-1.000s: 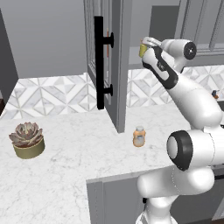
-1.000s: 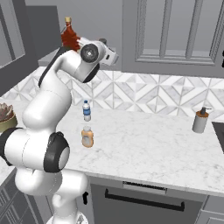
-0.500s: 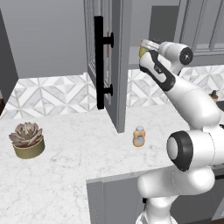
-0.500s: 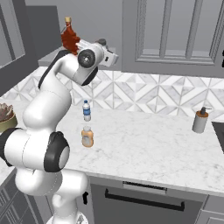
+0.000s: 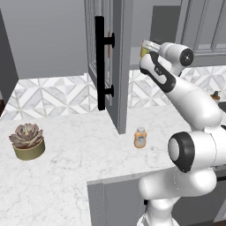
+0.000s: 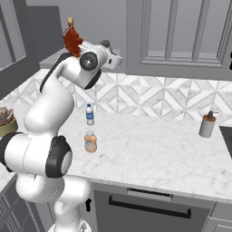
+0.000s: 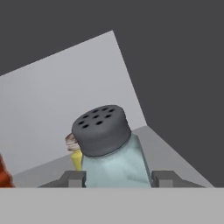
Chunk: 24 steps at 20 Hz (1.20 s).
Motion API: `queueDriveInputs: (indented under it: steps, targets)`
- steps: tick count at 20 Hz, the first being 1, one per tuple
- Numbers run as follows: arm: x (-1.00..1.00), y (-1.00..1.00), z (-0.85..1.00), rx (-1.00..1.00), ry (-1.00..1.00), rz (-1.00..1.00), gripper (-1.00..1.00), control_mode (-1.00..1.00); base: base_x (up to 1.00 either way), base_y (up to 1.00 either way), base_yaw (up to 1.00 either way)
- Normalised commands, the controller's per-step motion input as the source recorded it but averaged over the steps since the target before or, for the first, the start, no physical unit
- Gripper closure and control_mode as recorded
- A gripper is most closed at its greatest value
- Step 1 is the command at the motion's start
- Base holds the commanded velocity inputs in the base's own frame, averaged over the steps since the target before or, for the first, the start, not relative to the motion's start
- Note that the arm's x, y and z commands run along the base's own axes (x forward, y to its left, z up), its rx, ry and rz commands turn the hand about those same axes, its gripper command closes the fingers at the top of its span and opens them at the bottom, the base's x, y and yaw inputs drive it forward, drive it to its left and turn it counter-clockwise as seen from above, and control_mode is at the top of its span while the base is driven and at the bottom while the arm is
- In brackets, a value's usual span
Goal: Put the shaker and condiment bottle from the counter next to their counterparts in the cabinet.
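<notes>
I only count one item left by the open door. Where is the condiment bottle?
The condiment bottle stands on the counter, just right of the open cabinet door; in the right base view, just in front of a small water bottle.

No legible text on anything

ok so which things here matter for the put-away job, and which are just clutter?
Job: shaker, held in the gripper; condiment bottle on the counter; cabinet, door open.
Clutter: potted succulent; pump dispenser; small blue-capped bottle.

Two base views flank the arm facing counter; hand view looks close into cabinet
</notes>
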Motion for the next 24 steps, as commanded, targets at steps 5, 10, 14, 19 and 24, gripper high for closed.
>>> queueDriveInputs:
  steps: [5,10,14,19,24]
  targets:
    - [0.08,-0.02,-0.09,0.00,0.00,0.00,1.00,-1.00,0.00,0.00,0.00]
    - [0.12,-0.01,-0.20,-0.01,0.00,0.00,1.00,-1.00,0.00,0.00,0.00]
    - [0.13,0.00,-0.29,-0.02,0.00,0.00,1.00,-1.00,0.00,0.00,0.00]
    - [0.30,0.00,-0.37,-0.02,0.00,0.00,1.00,-1.00,0.00,0.00,0.00]
    - [0.34,0.00,-0.46,-0.02,0.00,0.00,1.00,-1.00,0.00,0.00,0.00]
